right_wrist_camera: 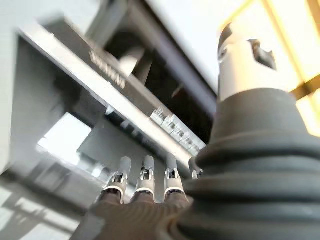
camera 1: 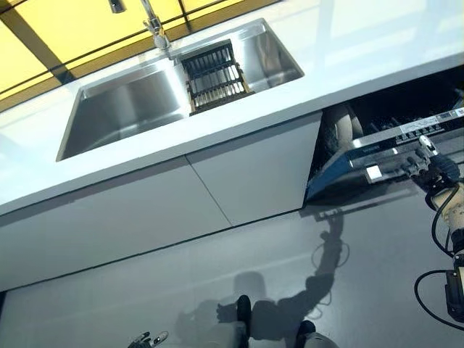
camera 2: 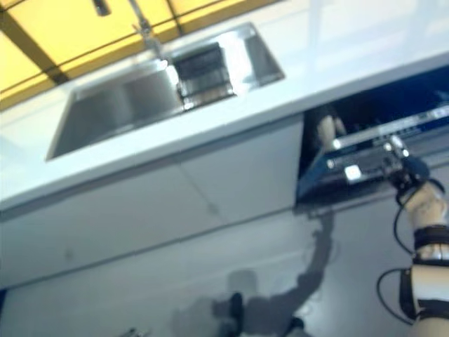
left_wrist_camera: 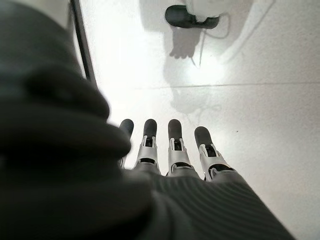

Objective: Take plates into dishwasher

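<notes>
Right hand (camera 1: 433, 172) was raised at the dishwasher door (camera 1: 377, 170), fingers (right_wrist_camera: 145, 175) straight and spread in its wrist view, holding nothing; whether the tips touched the door's top edge could not be told. Left hand (left_wrist_camera: 170, 150) hung low over the grey floor (left_wrist_camera: 250, 100), fingers straight and relaxed, empty.

No plates seen in either hand or on the white countertop (camera 1: 348, 58). A pale rounded shape (camera 1: 341, 130) sat in the dark dishwasher opening just up and left of the right hand; possibly a plate or rack part, too unclear to say.

Dishwasher door: partly dropped open, flat stiff panel, dark glossy outer face with a metal strip and control buttons along the top edge. Judged rigid and hinged, best taken along that top edge, near the middle so it swings evenly.

Well away to the hand's left: stainless steel double sink (camera 1: 123, 109), smooth brushed walls, with a dark slatted drying rack (camera 1: 214, 72) across one basin and a chrome tap (camera 1: 154, 25) behind. Matt white cabinet fronts (camera 1: 246, 174) below, flat and handleless.

Plates, when found, likely hard, slick, breakable; grip at the rim.
</notes>
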Motion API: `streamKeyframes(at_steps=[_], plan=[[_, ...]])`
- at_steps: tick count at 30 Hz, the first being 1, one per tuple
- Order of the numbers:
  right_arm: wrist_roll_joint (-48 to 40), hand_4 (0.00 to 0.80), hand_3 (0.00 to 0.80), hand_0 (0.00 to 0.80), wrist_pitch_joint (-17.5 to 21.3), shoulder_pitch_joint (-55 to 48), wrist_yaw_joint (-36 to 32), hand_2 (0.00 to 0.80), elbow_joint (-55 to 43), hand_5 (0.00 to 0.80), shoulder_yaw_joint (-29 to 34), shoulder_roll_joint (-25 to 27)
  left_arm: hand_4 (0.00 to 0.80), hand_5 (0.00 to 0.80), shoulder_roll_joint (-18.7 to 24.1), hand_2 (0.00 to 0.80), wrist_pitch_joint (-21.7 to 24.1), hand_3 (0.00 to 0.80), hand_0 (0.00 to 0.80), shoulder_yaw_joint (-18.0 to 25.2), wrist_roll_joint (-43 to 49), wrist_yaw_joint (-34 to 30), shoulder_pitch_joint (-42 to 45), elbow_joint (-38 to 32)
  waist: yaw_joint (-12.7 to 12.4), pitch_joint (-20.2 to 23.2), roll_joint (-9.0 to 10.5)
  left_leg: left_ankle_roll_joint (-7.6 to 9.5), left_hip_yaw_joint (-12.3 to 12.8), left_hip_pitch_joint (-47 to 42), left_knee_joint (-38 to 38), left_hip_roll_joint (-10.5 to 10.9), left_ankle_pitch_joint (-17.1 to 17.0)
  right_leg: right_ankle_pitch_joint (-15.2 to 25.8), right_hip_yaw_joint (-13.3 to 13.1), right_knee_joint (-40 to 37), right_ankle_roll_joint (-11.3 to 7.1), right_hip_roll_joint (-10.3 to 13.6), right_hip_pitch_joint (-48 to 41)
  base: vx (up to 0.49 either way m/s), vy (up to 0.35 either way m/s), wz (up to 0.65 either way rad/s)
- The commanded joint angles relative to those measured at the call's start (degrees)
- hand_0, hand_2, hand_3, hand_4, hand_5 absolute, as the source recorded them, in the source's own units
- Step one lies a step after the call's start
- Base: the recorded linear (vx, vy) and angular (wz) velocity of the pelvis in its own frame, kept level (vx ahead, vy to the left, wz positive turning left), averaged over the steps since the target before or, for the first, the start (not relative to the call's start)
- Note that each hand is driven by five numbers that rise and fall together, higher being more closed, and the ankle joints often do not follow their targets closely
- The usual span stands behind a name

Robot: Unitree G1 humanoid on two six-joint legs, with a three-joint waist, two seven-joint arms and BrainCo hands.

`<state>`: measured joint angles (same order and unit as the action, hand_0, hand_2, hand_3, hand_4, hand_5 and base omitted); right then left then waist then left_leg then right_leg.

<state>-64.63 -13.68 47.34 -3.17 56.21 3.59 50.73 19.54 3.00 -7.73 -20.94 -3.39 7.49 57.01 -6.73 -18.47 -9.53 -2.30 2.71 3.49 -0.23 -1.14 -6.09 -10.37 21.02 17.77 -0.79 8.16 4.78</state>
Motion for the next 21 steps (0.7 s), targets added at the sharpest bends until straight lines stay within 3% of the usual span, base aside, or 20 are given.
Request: streamKeyframes(at_steps=[1,11,17,21], plan=[[1.6,0.0,0.0,0.0,1.5,5.6,-2.6,0.0,-1.3,0.0,-3.1,2.6,0.0,0.0,4.0,0.0,0.8,0.0,0.0,0.1,0.9,0.5,0.4,-0.2,-1.8,2.1,4.5,2.72,0.6,-3.1,5.8,3.0,11.8,-0.1,-1.1,-7.8,3.1,-3.4,-5.5,0.001,0.013,0.06],[6.2,0.0,0.0,0.0,-1.3,-2.9,-6.5,0.0,1.7,0.0,-0.2,0.0,0.0,0.0,4.2,0.0,1.3,0.0,0.0,1.5,1.2,0.9,-0.1,1.1,-1.1,4.5,6.27,3.29,1.8,-5.2,2.7,2.8,11.1,3.3,-1.8,-13.5,1.75,-4.2,-8.1,0.002,0.043,0.01],[9.6,0.0,0.0,0.0,-2.0,-12.8,-7.5,0.0,0.4,0.0,1.9,-5.0,0.0,0.0,3.8,0.0,1.5,0.0,0.0,2.5,1.4,1.3,-0.1,1.6,-0.3,7.7,7.44,3.38,1.9,-7.6,-2.3,2.7,9.4,6.2,-3.0,-18.7,0.32,-4.8,-10.2,0.015,0.065,-0.06],[17.6,0.0,0.0,0.0,-1.6,-20.9,-9.6,0.0,-0.1,0.0,1.9,-10.2,0.0,0.0,3.6,0.0,1.3,0.0,0.0,3.3,1.9,0.6,-1.3,2.6,0.6,9.9,8.07,3.29,2.2,-8.9,-4.8,2.6,8.8,8.1,-3.3,-22.7,-0.6,-5.4,-12.0,-0.01,0.079,0.0]])
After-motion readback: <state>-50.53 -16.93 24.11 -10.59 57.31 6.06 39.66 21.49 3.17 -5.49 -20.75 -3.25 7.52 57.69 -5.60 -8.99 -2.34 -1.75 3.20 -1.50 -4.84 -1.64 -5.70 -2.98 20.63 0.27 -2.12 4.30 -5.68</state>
